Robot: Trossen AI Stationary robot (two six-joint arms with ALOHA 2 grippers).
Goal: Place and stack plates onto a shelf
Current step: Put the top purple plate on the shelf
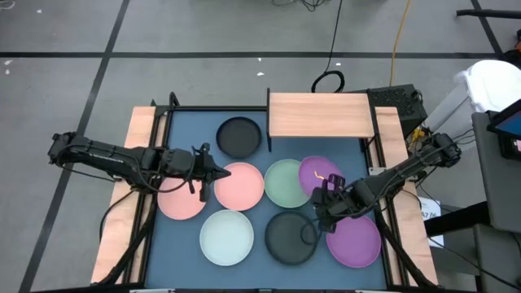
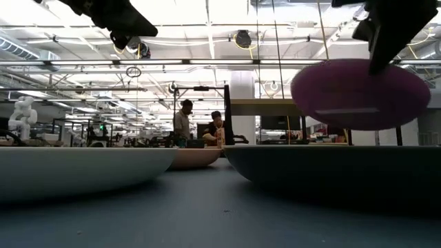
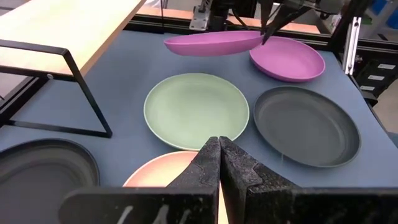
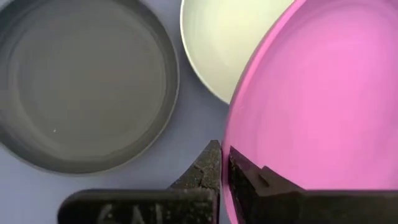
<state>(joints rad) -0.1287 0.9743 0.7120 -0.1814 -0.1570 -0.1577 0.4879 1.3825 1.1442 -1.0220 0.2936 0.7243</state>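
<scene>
- The right pincer point(image 1: 328, 195) is clamped on the rim of a purple plate point(image 1: 320, 175), holding it lifted clear of the tabletop point(image 1: 187, 248), above the green plate point(image 1: 286, 182) and near the second purple plate point(image 1: 355, 238).
- The left pincer point(image 1: 220, 172) is closed on nothing and hovers over a pink plate point(image 1: 239, 185).
- To do this step well, I'd judge: level the plate, carry it high over the green plate, and bring it over the near edge of the shelf point(image 1: 319, 114) before lowering, so the rim does not catch the board.
- Set it to one side of the shelf, leaving room for a second stack beside it.
- The held plate is round, shallow and matte, with a raised rim; seen from the low view it hangs tilted.
- Near plates: whitish point(image 1: 227, 237) and dark grey point(image 1: 291, 238). Another pink one point(image 1: 181, 200) lies under the left arm.
- Farther off, a second dark grey plate point(image 1: 239, 136) lies just beside the shelf, which is bare.
</scene>
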